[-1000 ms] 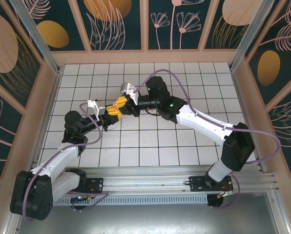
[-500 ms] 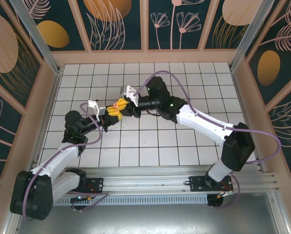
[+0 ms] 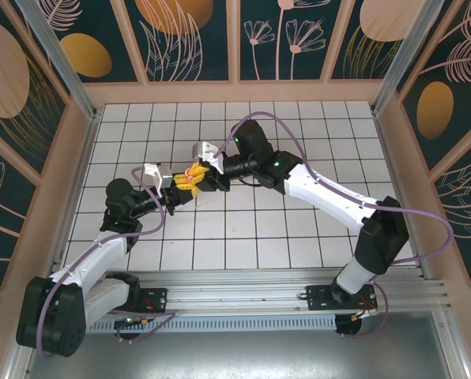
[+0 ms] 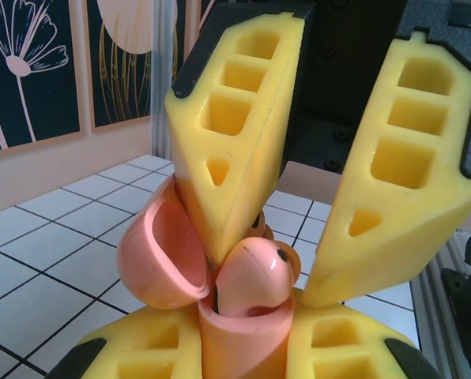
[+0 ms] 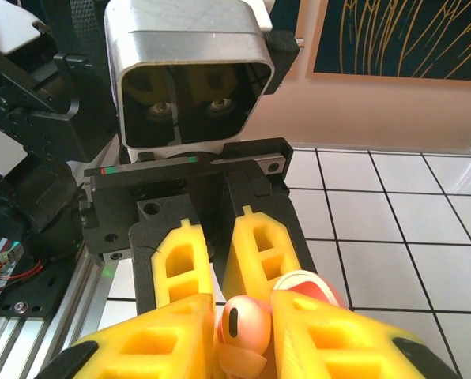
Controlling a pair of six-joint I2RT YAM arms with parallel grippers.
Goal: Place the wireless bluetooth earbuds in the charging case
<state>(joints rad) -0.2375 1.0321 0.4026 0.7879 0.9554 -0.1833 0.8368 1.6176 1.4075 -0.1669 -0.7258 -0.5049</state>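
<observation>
1. The left gripper [image 3: 179, 184] and right gripper [image 3: 195, 169] meet tip to tip above the table [image 3: 299, 229], their yellow fingers pointing at each other.
2. Left jaws: pressed in on the case [image 4: 239, 339]. Its pink body stands upright between the 2 finger pads [image 4: 141, 351], one on each side, and its open top rises just past their tips.
3. The lid [image 4: 160, 253] is swung open. It hangs out to one side of the left jaws, hollow side facing the case mouth, hinged at the rim.
4. 1 earbud [image 4: 251, 278] sits in the mouth of the case, its rounded pink head with a dark spot sticking up above the rim and tilted a little. That puts it just beyond the left fingertips, on the line between them.
5. Right jaws: parted, coming at the case from the opposite side. The 2 fingers [image 4: 235, 126] bracket the earbud head, so it lies right at their tips, between them.
6. In the left wrist view, 1 right finger rests against the earbud beside the lid hinge, and the other sits close on the far side — touching or a hair off.
7. In the right wrist view, the earbud [image 5: 243, 322] fills the gap between the 2 near pads, with the case rim just below it and the left fingers directly behind.
8. Whether the right jaws are pinching the earbud or only flanking it — I cannot tell.
</observation>
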